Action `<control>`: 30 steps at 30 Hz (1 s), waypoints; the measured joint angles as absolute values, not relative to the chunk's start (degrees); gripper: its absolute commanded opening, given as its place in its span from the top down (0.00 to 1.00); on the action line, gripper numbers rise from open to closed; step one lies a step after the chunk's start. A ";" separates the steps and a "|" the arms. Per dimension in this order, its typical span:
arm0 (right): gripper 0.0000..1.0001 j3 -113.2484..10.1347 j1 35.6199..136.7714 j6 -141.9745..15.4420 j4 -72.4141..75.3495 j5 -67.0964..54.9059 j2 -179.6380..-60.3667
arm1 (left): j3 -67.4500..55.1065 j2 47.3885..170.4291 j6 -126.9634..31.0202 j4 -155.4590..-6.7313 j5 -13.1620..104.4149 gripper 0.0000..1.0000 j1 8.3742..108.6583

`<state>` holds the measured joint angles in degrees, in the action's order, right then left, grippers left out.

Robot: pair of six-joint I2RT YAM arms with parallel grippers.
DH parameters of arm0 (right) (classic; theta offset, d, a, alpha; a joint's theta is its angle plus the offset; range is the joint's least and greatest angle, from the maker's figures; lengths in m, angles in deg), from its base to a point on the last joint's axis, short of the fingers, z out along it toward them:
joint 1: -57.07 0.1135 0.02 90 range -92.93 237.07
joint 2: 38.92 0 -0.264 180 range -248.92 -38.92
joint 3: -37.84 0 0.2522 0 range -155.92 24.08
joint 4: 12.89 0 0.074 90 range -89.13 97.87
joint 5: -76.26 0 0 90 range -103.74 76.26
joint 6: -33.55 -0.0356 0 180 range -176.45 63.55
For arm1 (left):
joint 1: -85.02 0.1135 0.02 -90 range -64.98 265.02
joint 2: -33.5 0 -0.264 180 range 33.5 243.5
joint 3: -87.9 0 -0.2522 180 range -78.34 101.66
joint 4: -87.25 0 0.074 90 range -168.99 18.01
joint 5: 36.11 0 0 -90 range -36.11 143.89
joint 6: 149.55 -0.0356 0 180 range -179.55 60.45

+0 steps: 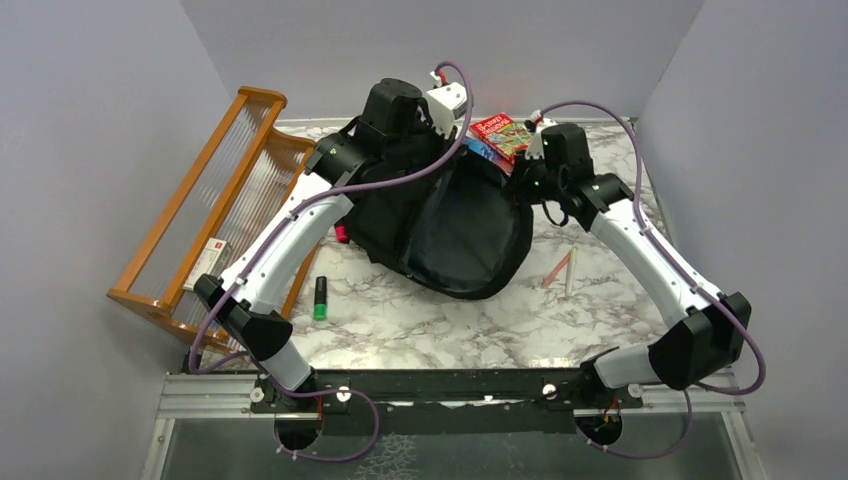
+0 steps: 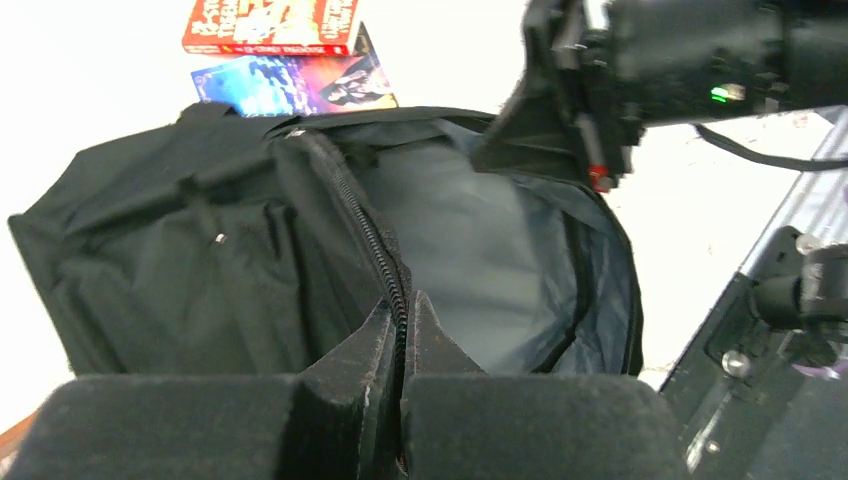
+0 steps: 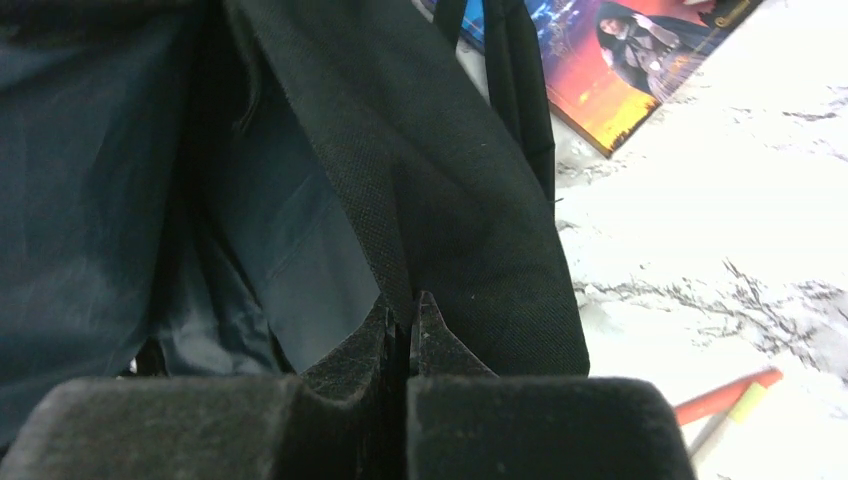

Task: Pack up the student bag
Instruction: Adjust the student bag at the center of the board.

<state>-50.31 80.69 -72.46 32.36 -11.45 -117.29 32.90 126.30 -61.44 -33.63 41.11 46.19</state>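
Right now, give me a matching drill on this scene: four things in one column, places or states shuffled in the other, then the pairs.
Things:
1. student bag
2. green marker
3. books
4. wooden rack

Places or states:
A. at the far edge, behind the bag
B. standing at the far left of the scene
C. pinched at its opening by the left tool and the right tool
D. lying loose off the bag's near-left side

Pairs: 1-C, 2-D, 3-A, 4-B

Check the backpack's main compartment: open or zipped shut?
Open. The backpack gapes, grey lining exposed; left hand and right hand each pinch its rim.
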 measured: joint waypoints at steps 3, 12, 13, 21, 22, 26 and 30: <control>0.99 -54.49 79.53 -70.98 34.32 -7.71 -121.20 | 34.74 126.30 -59.50 -31.11 40.28 1.00 45.55; 0.99 -58.68 76.82 -69.45 36.51 -2.01 -131.26 | 31.85 126.34 -56.41 -29.50 41.66 1.00 45.79; 0.98 -58.20 76.75 -69.47 36.42 -2.03 -131.89 | 30.43 126.38 -56.35 -29.63 41.83 1.00 46.32; 0.79 -51.86 76.71 -70.60 34.30 -4.52 -133.11 | 13.32 125.01 -55.54 -37.10 41.83 1.00 53.36; 0.75 -51.10 76.71 -71.04 33.84 -4.92 -133.11 | 10.52 124.53 -55.45 -38.74 41.77 1.00 54.21; 0.60 -49.15 76.71 -72.13 31.79 -5.83 -133.09 | 3.37 122.80 -55.26 -43.38 41.24 1.00 55.98; 0.48 -47.38 76.71 -73.01 29.56 -6.01 -131.82 | -1.57 121.64 -55.30 -48.01 40.35 1.00 57.73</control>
